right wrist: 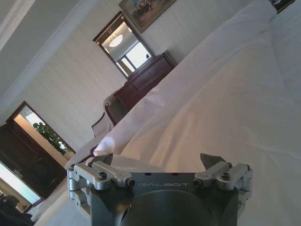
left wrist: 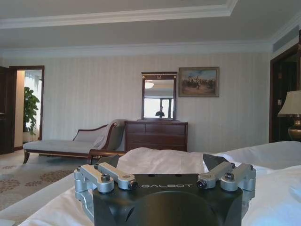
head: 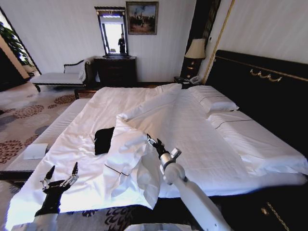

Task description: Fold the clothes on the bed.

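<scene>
The bed (head: 202, 144) filled the middle and right of the scene, its headboard (head: 260, 91) along the right side and the pillows (head: 214, 101) just before it. The duvet (head: 139, 139) lay folded back over the middle, and the clothes (head: 102, 139) lay on the sheet at its left, partly under the fold. The left gripper (head: 61, 175) stood spread wide over the near left corner of the bed; the right gripper (head: 154, 142), also spread, was over the duvet, right of the clothes. Against the far wall stood a dresser (head: 115, 71) with a mirror (head: 112, 33) on it, a chaise bench (head: 60, 77) to its left, a lamp (head: 195, 50) to its right.
</scene>
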Robot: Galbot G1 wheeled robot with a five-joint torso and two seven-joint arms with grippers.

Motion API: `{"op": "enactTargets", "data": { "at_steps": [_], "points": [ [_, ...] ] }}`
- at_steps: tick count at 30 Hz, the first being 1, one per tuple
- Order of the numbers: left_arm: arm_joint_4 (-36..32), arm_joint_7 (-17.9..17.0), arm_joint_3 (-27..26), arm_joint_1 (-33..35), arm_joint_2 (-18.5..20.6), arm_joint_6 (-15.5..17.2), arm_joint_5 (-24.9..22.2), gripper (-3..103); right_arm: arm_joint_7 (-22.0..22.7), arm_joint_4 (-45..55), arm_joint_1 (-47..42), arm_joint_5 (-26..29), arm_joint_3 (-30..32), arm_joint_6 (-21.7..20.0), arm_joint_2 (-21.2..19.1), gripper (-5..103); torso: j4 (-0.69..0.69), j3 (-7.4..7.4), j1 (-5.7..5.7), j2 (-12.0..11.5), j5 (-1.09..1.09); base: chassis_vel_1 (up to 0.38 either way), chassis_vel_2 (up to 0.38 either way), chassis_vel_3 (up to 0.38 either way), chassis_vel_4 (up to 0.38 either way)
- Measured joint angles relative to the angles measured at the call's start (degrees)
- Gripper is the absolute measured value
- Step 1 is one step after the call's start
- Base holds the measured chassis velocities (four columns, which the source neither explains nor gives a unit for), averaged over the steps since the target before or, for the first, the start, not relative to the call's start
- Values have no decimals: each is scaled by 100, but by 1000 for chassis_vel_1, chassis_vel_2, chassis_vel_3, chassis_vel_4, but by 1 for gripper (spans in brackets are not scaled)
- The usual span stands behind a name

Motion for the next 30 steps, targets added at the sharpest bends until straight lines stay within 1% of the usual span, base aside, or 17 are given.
{"op": "enactTargets", "data": {
  "at_steps": [1,4,5,7,11,13,14,15,18,22,24,25,27,28,29,30],
  "points": [
    [0,0,0,0,0,0,0,100,0,0,0,0,0,0,0,100,0,0,0,0,0,0,0,0,0],
    [83,-1,-15,-16,4,-10,-1,100,-83,-249,367,505,-185,-12,108,100,0,0,0,0,0,0,0,0,0],
    [83,-1,-15,-16,4,-10,-1,100,-83,-249,367,505,-185,-12,108,100,0,0,0,0,0,0,0,0,0],
    [160,-4,-25,-23,4,-34,-3,100,-119,-254,504,773,-288,-13,202,100,1,0,0,0,0,0,0,0,0],
    [237,-11,-44,-33,6,-60,-10,100,-135,-205,593,907,-409,-40,259,100,1,0,0,0,-1,0,0,0,0],
    [286,-23,-57,-47,14,-71,-19,100,-98,-160,641,858,-566,-197,262,100,0,0,0,0,-1,0,0,0,0],
    [311,-31,-60,-55,19,-75,-23,100,-25,-159,670,745,-671,-308,246,100,0,0,0,0,-1,0,0,0,0],
    [311,-31,-60,-55,19,-75,-23,100,-25,-159,670,745,-671,-308,246,100,0,0,0,0,-1,0,0,0,0],
    [349,-48,-57,-79,25,-76,-24,100,185,-262,790,493,-906,-490,226,100,0,0,-1,0,-1,0,0,0,0],
    [366,-53,-41,-100,30,-76,-24,100,237,-373,887,425,-974,-505,274,100,0,0,-1,0,-1,0,0,0,0],
    [396,-63,-39,-119,38,-76,-24,100,210,-430,899,429,-975,-443,329,100,0,0,0,0,-1,0,0,0,0],
    [409,-67,-39,-123,42,-76,-24,100,171,-463,898,431,-975,-391,346,103,0,0,0,0,-1,0,0,0,0],
    [414,-69,-40,-123,43,-76,-24,100,159,-473,897,432,-974,-376,350,103,0,0,0,0,-1,0,0,0,0],
    [431,-80,-43,-124,48,-76,-39,100,103,-506,871,441,-967,-314,371,94,0,0,-1,0,-1,0,0,0,0],
    [431,-80,-43,-124,48,-76,-39,100,103,-506,871,441,-967,-314,371,94,0,0,-1,0,-1,0,0,0,0],
    [436,-83,-45,-124,52,-76,-43,100,98,-506,858,453,-962,-305,376,89,0,0,-1,0,0,0,0,0,0]
  ]
}}
